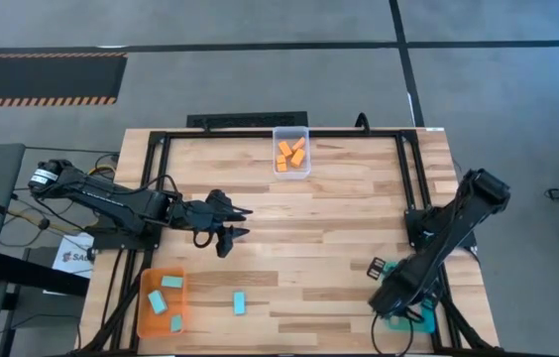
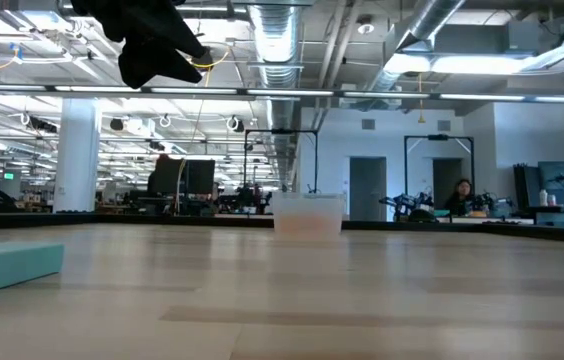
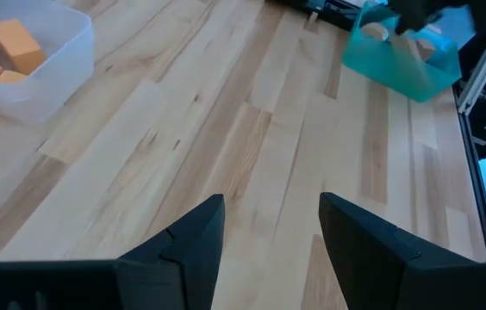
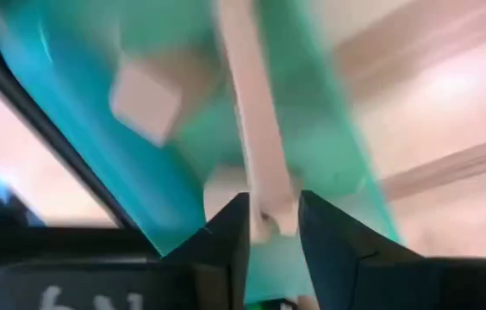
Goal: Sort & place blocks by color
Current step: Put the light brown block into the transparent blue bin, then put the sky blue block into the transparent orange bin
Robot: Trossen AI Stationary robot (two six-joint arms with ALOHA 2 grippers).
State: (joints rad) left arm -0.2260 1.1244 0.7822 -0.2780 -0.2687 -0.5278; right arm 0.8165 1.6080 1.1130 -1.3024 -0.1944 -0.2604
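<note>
Right fingers (image 4: 269, 226) release a tan block (image 4: 256, 146) over the teal tray (image 4: 96, 164). Released crooked, I judge it could catch the wall. Left fingers (image 3: 269, 237) hang apart mid-surface.

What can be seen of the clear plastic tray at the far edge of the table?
The clear plastic tray is a small rectangular bin with translucent, frosted-looking walls and rounded corners. It sits flat and upright on the wooden table at the middle of the far edge. Inside lie several orange blocks, loosely piled; the left wrist view shows them as chunky cubes. Neither gripper is near it, and nothing but the table and the blocks touches it.
</note>
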